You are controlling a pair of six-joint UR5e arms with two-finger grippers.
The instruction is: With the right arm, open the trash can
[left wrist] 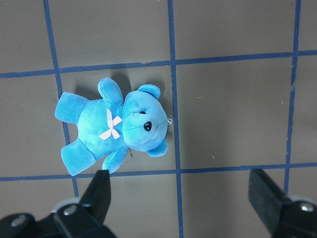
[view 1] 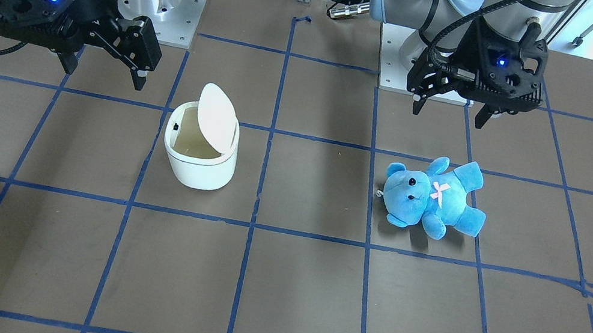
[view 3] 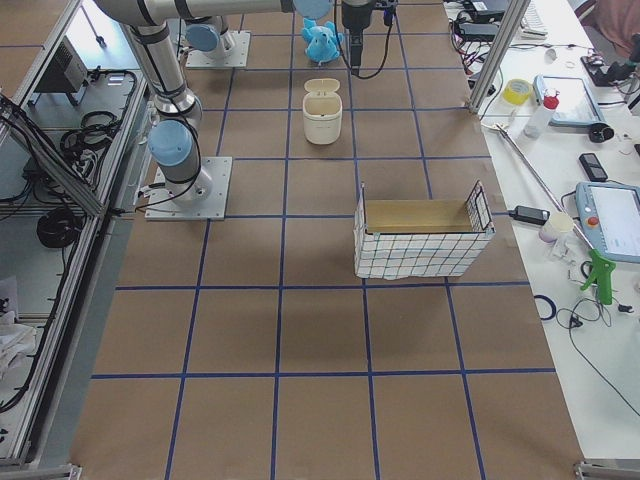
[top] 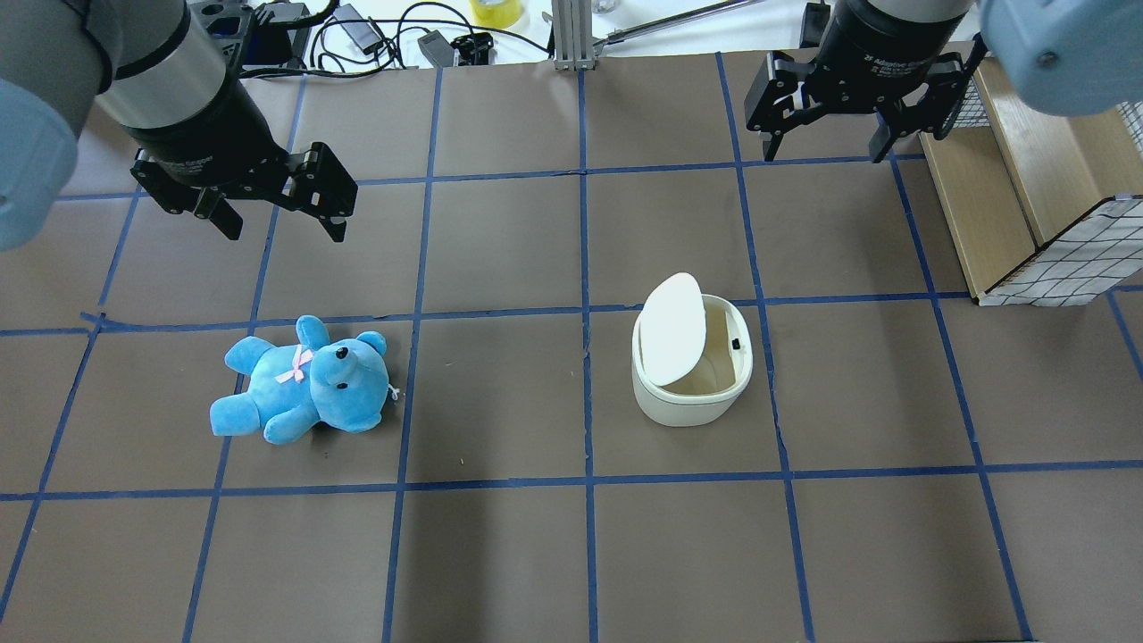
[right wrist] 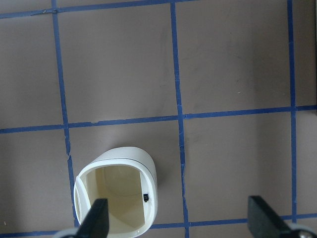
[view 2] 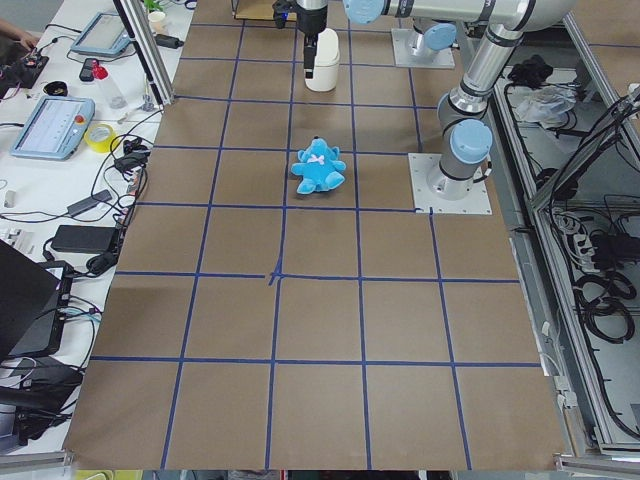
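The right gripper (top: 823,147) hangs high over the table (view 1: 297,301) with its fingers spread wide and nothing between them. The trash can (top: 688,402) stands on the table below it and a little toward the robot's left. In the right wrist view the trash can (right wrist: 119,163) lies low in the picture near one fingertip and is cut off by the bottom edge. Nothing of the claw touches it.

The can's lid (top: 671,329) is tipped up nearly on edge along the side of the rim away from this claw's outer side. The mouth is open and the cream inside wall shows, with a small dark catch on it. The rim runs as a rounded square.

Bare brown squares marked with blue tape lie on every side of the can, so there is free room all round it. A wire-sided wooden crate (top: 1027,205) sits well off on the claw's outer side, at the table edge.

The left gripper (top: 281,223) is likewise spread and empty, hanging above a blue teddy bear (top: 304,384) that lies on its back. The bear is well apart from the can, with a whole taped square between them.
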